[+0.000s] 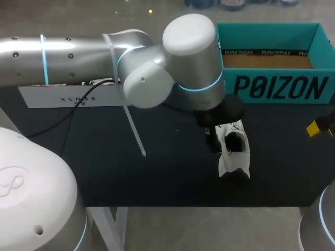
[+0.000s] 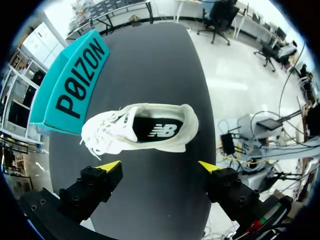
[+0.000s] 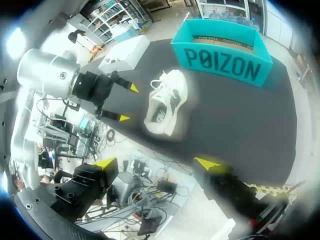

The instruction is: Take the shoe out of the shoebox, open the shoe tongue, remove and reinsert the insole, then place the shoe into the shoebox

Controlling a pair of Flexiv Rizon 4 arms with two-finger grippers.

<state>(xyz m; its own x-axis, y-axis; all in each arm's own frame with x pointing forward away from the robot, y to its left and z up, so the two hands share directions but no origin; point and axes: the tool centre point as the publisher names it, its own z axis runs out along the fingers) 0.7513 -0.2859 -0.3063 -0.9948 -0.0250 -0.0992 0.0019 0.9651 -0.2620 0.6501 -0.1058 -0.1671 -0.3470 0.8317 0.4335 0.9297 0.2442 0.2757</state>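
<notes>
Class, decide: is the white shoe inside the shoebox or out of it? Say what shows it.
Out. The white shoe lies on the black table, near the teal shoebox but apart from it.

The head view looks down on the tabletop (image 1: 157, 172) from above and behind. The left wrist view hangs close over the shoe (image 2: 107, 135), facing down. The right wrist view looks in at a slant from farther off. All three share the shoe and the box (image 3: 222, 62).
</notes>
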